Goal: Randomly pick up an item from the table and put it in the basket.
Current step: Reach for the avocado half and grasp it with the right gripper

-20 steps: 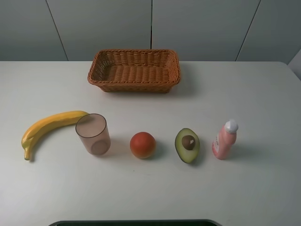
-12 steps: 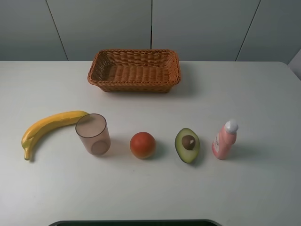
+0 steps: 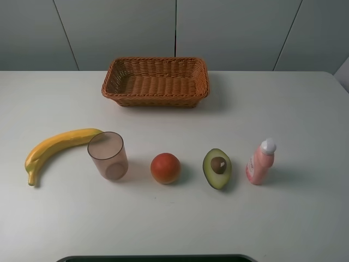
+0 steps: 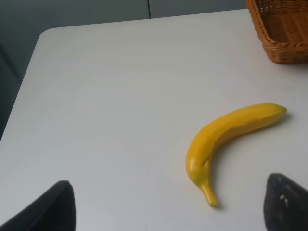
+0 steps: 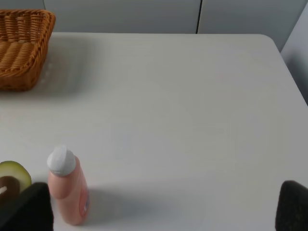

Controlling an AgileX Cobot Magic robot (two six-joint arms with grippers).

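Note:
The halved avocado (image 3: 217,168) lies flesh up, pit showing, on the white table (image 3: 289,109), right of the middle near the front. Its edge shows in the right wrist view (image 5: 12,174). The brown wicker basket (image 3: 158,100) stands empty at the back centre and shows partly in both wrist views (image 4: 284,33) (image 5: 21,53). Neither gripper shows in the exterior high view. My left gripper (image 4: 166,214) is open, above the table near the banana. My right gripper (image 5: 159,216) is open, above the table near the pink bottle. Both are empty.
In a front row from left stand a yellow banana (image 3: 57,146), a translucent cup (image 3: 108,155), a round red-orange fruit (image 3: 165,168) and, right of the avocado, a pink bottle with a white cap (image 3: 260,161). A dark edge (image 3: 152,258) borders the table's front.

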